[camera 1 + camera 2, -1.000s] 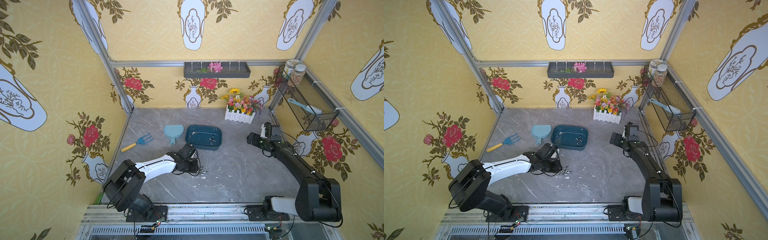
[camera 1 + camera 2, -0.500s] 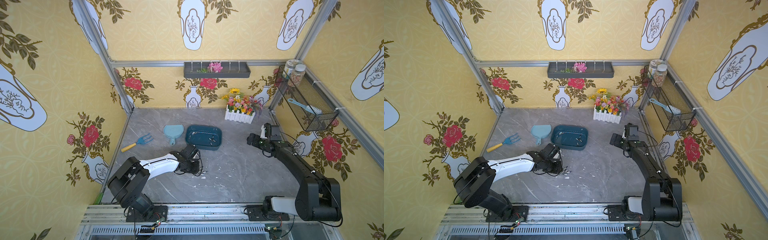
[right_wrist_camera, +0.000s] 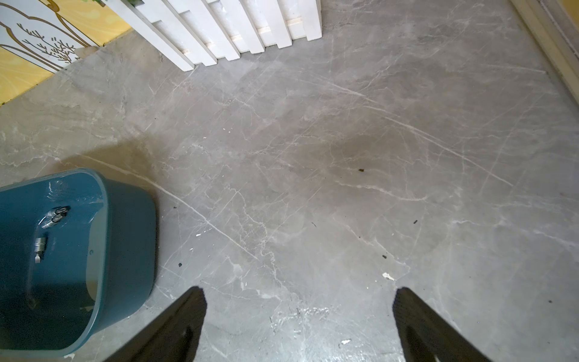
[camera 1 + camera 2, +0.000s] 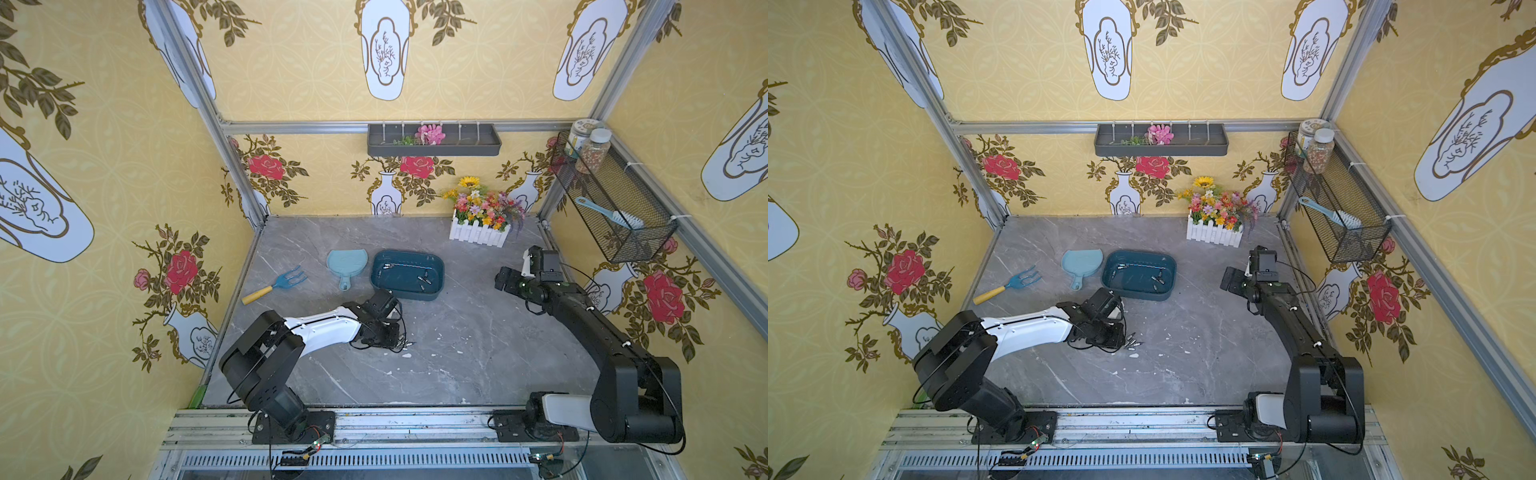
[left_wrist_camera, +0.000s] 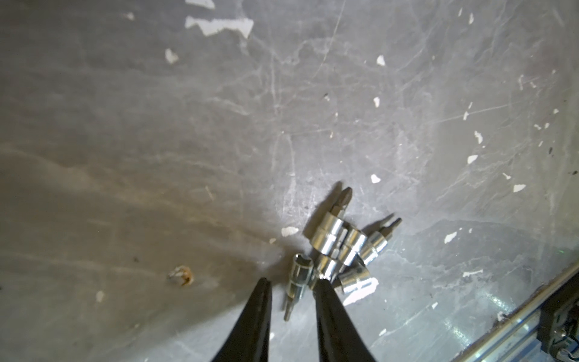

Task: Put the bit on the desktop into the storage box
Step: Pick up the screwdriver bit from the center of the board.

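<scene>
The left arm (image 4: 320,326) is being stretched low from its base at the front rail toward the middle of the table (image 4: 457,365). The white forearm is lying almost level and the wrist is being bent downward, so the left hand (image 5: 293,282) is being aimed at the table top. Its 2 fingers (image 5: 253,316) are being held narrowly apart around 1 small silver bit (image 5: 299,279), which is lying flat on the table between them. 1 finger is touching or just beside the bit, while a gap is being left at the other, so nothing is being pinched. Just past the fingertips a pile of bits (image 5: 340,247) is lying in a heap, its pieces touching. In both top views the pile (image 4: 405,344) is being shown in front of the box (image 4: 405,294) and apart from it. More bits (image 3: 40,244) are lying inside the box.

The right arm (image 4: 582,316) is being stretched out long toward the back right of the table. The right hand (image 3: 300,293) is being held above bare table near the box's end and the white planter (image 3: 219,31), fingers spread wide, with nothing between them.
</scene>
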Robot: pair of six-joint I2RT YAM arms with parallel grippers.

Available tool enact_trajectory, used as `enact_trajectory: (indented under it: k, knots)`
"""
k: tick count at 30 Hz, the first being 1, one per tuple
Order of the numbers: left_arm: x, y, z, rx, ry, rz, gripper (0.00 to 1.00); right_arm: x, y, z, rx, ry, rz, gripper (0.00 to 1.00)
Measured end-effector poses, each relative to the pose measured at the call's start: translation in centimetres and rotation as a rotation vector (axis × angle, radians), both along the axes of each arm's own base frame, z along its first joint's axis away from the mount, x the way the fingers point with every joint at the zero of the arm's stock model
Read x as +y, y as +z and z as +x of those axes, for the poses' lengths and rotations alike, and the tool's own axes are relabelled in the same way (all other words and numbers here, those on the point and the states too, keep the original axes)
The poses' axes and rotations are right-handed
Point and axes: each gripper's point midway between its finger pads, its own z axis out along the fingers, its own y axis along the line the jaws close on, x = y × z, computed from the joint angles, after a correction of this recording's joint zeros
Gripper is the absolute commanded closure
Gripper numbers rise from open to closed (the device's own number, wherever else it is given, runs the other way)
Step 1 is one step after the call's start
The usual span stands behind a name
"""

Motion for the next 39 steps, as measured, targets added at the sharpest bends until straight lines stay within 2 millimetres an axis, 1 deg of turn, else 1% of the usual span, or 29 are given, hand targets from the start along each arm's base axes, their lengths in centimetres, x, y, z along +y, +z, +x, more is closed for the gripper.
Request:
enact_trajectory:
  k: [13,27,39]
  knots:
    - [0.5,-0.6,-0.1,0.015,-0.002,0.046,0.76,-0.1,0.2,0.0,-0.005,-0.003,-0.004,0.03]
    - [0.0,-1.0,1.0,-0.018,-0.013,0.126,0.78,-0.5,0.6,-0.1,-0.016,-0.014,-0.027,0.03]
    - [0.3,-1.0,0.7,-0.028,-0.029,0.187,0.78,-0.7,0.7,-0.1,-0.017,-0.019,-0.030,0.03]
